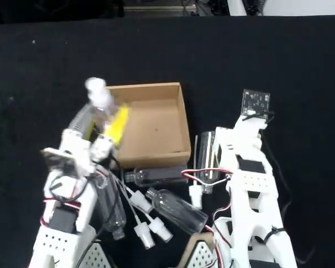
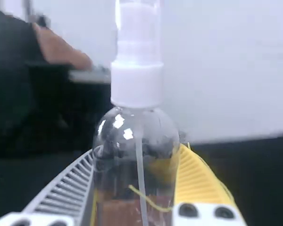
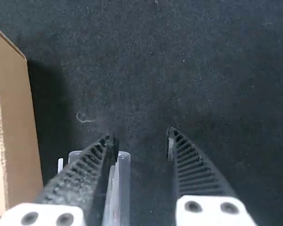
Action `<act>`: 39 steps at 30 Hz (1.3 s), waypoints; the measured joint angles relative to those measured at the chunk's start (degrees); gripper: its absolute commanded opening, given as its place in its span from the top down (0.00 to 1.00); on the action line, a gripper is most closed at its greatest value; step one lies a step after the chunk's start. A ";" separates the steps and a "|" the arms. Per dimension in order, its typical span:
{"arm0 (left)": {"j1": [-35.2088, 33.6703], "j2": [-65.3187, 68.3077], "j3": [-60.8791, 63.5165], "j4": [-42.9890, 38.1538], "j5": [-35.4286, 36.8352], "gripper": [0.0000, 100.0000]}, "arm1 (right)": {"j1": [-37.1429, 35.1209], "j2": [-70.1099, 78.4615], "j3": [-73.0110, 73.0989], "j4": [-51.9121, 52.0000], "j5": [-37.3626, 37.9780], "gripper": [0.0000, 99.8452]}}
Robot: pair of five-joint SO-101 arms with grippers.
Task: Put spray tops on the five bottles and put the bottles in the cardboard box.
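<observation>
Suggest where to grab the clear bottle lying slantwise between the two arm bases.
Take the slanted bottle at mid-body, coming straight down from above, jaws across its width. It lies flat on the table, so only its round sides are free. The body looks even there, while the neck end narrows beside a loose spray top, where a grip would likely slip or snag.

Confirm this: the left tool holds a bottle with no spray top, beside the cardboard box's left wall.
Not quite: the bottle in the left tool has its spray top on, as the left wrist view shows. It is indeed beside the cardboard box's left wall.
</observation>
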 measured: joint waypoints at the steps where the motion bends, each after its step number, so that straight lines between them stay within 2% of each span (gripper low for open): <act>1: -2.02 1.41 0.00 -3.69 0.00 0.97 | 0.00 0.00 0.00 0.00 0.00 0.85; 4: -5.10 8.26 0.09 -14.51 0.00 0.97 | 0.00 0.00 0.00 0.00 0.00 0.85; 9: -5.01 27.78 -1.41 -28.48 0.00 0.97 | -0.09 0.00 1.14 0.00 0.00 0.85; 17: -4.84 64.18 -10.90 -45.63 0.00 0.97 | -0.44 0.00 1.32 -0.35 0.00 0.85; 23: -4.84 80.44 -14.77 -62.24 0.00 0.97 | -0.44 0.00 1.32 -0.35 0.00 0.85; 27: -4.84 90.20 -22.33 -63.12 0.00 0.96 | -0.88 0.00 1.32 -0.35 0.00 0.85; 33: -4.66 102.15 -29.98 -64.62 0.00 0.79 | -1.67 0.00 1.32 -0.35 0.00 0.85; 39: -4.75 109.63 -32.88 -64.97 0.00 0.78 | -1.67 0.00 1.32 -0.35 0.00 0.85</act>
